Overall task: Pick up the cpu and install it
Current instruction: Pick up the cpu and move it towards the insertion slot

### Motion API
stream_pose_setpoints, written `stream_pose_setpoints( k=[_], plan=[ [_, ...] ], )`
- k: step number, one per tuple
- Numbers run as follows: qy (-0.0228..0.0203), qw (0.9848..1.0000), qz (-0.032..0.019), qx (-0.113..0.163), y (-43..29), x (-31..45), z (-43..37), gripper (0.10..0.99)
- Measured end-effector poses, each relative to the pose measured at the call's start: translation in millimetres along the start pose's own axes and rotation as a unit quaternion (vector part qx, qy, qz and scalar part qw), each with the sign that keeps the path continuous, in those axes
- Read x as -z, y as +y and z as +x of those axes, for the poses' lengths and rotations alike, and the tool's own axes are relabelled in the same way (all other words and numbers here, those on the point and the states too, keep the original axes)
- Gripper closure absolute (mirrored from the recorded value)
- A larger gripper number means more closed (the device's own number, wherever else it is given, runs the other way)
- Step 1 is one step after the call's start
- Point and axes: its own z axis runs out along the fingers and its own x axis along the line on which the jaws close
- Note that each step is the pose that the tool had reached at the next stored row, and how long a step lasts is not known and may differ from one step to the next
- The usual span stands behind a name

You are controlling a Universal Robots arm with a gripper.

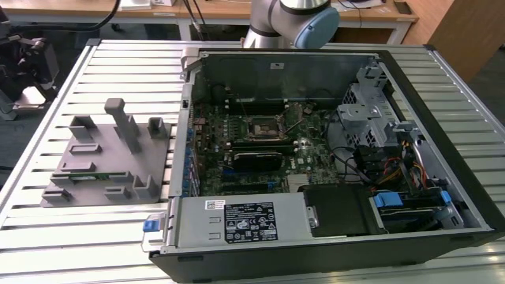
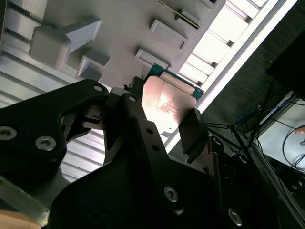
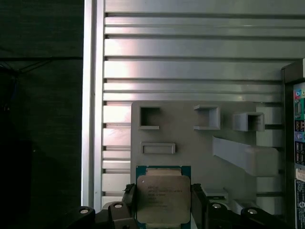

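The cpu [image 3: 163, 196] is a flat square chip with a silvery top and a green edge. In the first wrist view it sits between my gripper's [image 3: 163, 206] two black fingers [image 3: 129, 199], one at each side edge. In the second wrist view the cpu [image 2: 164, 105] is seen from above, clamped in the gripper [image 2: 164, 114] and hanging over the edge of the grey fixture plate [image 2: 119, 28]. The gripper is shut on it. In the exterior view the black square socket frame [image 1: 264, 127] lies in the middle of the motherboard inside the open computer case [image 1: 442, 177].
The grey fixture plate [image 1: 106, 160], with upright blocks, lies on the slatted metal table [image 1: 71, 236] at the exterior view's left of the case. A green memory stick [image 1: 91, 176] rests in it. Cables, a drive cage [image 1: 367, 112] and a power supply [image 1: 245, 222] crowd the case. The arm's base [image 1: 292, 23] stands behind it.
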Motion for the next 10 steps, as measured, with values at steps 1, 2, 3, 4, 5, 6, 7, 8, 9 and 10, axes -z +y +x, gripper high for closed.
stream_pose_setpoints(
  k=[1, 2, 3, 4, 5, 6, 7, 8, 9, 10],
  plan=[
    [0.0000, 1.0000, 0.0000, 0.000, 0.0, 1.0, 0.0, 0.545],
    [-0.0001, 1.0000, 0.0000, 0.000, 0.1, 1.9, 0.0, 0.545],
    [-0.0001, 1.0000, 0.0000, 0.000, 0.1, 2.8, 0.0, 0.545],
    [0.0000, 1.0000, 0.0000, 0.000, 0.2, 3.6, 0.0, 0.545],
    [-0.0001, 1.0000, 0.0000, 0.000, 0.2, 4.3, 0.0, 0.545],
    [0.0000, 1.0000, 0.0000, 0.000, 0.2, 5.1, 0.0, 0.545],
    [-0.0001, 1.0000, 0.0000, 0.000, 0.3, 5.7, 0.0, 0.545],
    [-0.0001, 1.0000, 0.0000, 0.000, 0.3, 6.3, 0.0, 0.545],
    [-0.0001, 1.0000, 0.0000, 0.000, 0.4, 8.9, 0.0, 0.545],
    [-0.0001, 1.0000, 0.0000, 0.000, 0.4, 9.3, -0.1, 0.545]
  ],
)
